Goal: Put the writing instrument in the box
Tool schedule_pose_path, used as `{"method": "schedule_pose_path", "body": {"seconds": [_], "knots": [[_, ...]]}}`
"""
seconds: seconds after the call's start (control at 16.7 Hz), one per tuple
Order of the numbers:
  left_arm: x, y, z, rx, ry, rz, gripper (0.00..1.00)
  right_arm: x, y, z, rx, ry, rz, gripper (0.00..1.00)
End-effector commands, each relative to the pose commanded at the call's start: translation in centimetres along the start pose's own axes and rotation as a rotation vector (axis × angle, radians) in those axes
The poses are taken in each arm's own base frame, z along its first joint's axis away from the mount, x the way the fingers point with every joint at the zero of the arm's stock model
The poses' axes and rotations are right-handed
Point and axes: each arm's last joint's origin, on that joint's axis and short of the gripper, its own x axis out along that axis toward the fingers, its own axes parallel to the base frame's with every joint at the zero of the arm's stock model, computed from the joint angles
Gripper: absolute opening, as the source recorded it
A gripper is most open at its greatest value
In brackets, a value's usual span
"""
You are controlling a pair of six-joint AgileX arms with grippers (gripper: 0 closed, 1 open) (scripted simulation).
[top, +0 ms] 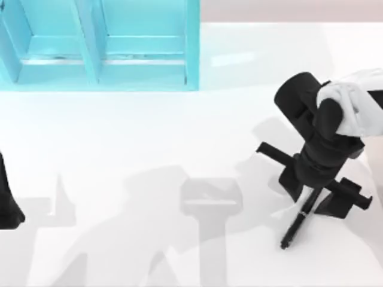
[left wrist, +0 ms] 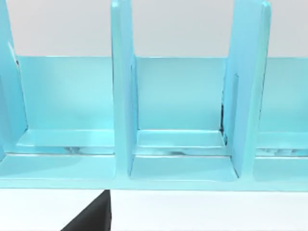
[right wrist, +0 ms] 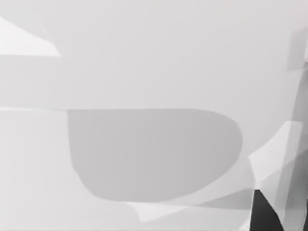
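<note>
One pen [top: 297, 220] lies on the white worktop [top: 149, 137] at the right side of the top view — slim, black, with a small pale band near its middle, its lower end pointing toward the near edge and its upper end running up under the right end effector [top: 313, 190]. That end effector hangs directly over the pen's upper part, its two black fingers spread apart, one on either side of the barrel; whether they touch the pen cannot be told. One box [top: 102, 66] stands well apart from it at the far left of the worktop — light blue, open-topped, split by upright dividers into compartments, which the left wrist view shows from close by [left wrist: 183, 144]. The left arm [top: 7, 197] sits parked at the left edge of the top view.
</note>
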Motion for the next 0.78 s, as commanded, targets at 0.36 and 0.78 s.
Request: {"method": "schedule_pose_path", "body": {"seconds": [0.36,0.78], "knots": [[0.0,0.0,0.0,0.0,0.0,0.0,1.0,-5.5,0.1,-0.1,-0.039,-0.027,-0.03,0.0],[0.0,0.0,0.0,0.0,0.0,0.0,1.0,-12.4,0.4,0.0,-0.033,-0.027,-0.029,0.0]]}}
